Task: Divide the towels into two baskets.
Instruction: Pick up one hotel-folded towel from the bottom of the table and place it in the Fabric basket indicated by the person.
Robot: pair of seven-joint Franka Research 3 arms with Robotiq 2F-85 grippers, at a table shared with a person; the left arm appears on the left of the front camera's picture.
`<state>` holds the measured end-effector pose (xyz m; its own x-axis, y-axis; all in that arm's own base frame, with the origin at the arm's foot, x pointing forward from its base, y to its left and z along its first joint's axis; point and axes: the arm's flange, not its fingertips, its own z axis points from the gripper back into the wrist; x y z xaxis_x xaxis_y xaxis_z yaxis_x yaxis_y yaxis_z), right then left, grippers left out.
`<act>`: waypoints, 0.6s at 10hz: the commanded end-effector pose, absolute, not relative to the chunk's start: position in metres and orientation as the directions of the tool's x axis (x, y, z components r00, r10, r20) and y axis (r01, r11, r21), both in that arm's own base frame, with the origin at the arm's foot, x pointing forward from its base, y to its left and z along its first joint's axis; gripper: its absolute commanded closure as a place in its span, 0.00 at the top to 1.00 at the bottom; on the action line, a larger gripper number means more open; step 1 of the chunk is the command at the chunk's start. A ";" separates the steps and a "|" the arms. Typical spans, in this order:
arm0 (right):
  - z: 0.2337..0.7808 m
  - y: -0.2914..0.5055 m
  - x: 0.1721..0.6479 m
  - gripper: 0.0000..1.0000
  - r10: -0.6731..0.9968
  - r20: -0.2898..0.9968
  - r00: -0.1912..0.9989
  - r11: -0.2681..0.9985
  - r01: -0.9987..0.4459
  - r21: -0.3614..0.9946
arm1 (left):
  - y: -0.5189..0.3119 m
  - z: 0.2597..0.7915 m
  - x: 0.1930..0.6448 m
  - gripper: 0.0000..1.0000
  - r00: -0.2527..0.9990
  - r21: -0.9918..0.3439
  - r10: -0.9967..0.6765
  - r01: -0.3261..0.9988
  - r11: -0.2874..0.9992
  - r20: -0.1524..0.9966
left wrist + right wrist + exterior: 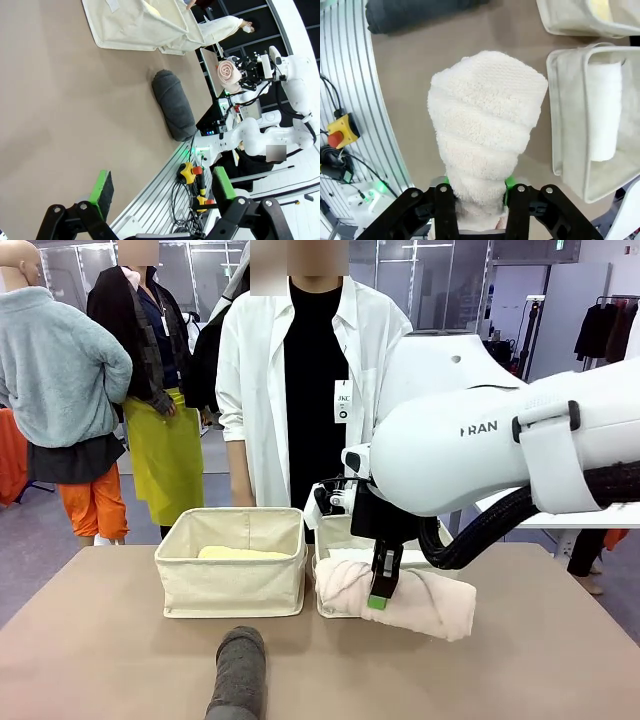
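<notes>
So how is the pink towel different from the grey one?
The pink towel is pale; the grey towel is dark. The pink towel is pinched in the right gripper's fingers, while the grey towel lies loose on the table with nothing touching it. Both are thick, fluffy rolls.

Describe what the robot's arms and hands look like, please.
The right arm is a smooth, rounded white shell with grey lettering and a black ribbed hose running along it. The right hand and left hand are black, each with two fingers tipped by green pads.
</notes>
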<state>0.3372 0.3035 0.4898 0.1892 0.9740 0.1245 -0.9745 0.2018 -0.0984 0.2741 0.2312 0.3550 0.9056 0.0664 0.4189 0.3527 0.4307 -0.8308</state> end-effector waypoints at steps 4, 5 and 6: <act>0.483 0.294 0.355 0.35 0.973 0.150 0.173 0.194 -0.971 -0.139 | 0.230 0.358 0.269 1.00 0.904 -0.829 0.062 0.359 0.428 0.424; 0.488 0.293 0.374 0.35 0.990 0.116 0.077 0.100 -0.973 -0.206 | 0.230 0.358 0.269 1.00 0.904 -0.829 0.062 0.359 0.428 0.424; 0.498 0.289 0.397 0.35 0.995 0.100 0.025 0.049 -0.968 -0.247 | 0.230 0.358 0.269 1.00 0.904 -0.829 0.062 0.359 0.428 0.424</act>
